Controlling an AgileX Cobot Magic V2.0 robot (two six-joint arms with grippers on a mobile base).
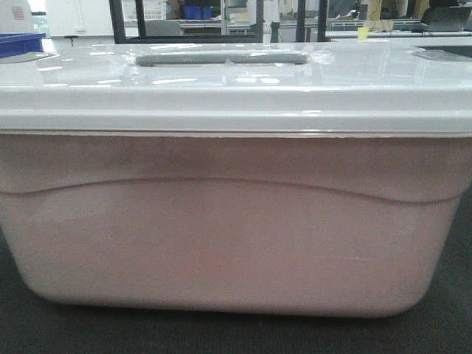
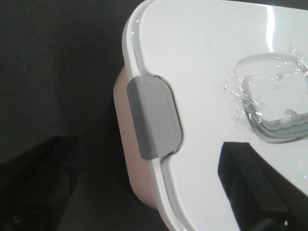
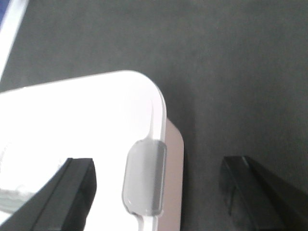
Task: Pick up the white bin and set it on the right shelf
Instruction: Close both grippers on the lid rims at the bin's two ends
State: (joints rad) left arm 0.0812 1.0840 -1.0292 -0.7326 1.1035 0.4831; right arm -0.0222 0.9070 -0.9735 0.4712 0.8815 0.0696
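Observation:
The white bin (image 1: 236, 221) fills the front view, pinkish-walled on dark carpet, with a glossy white lid and a grey recessed handle (image 1: 221, 57). In the left wrist view my left gripper (image 2: 149, 192) is open above the bin's (image 2: 207, 67) left end. One finger (image 2: 33, 183) hangs over the floor and the other over the lid, with the grey side latch (image 2: 154, 118) just ahead of the gap. My right gripper (image 3: 159, 197) is open the same way over the bin's (image 3: 72, 120) right end, its grey latch (image 3: 144, 180) between the fingers. The right shelf is out of view.
Dark carpet (image 1: 442, 324) lies around the bin. A blue crate (image 1: 18, 43) stands behind the bin at far left, and a blue-and-white edge (image 3: 9, 33) shows in the right wrist view. Black frame posts (image 1: 140, 18) and desks stand far behind.

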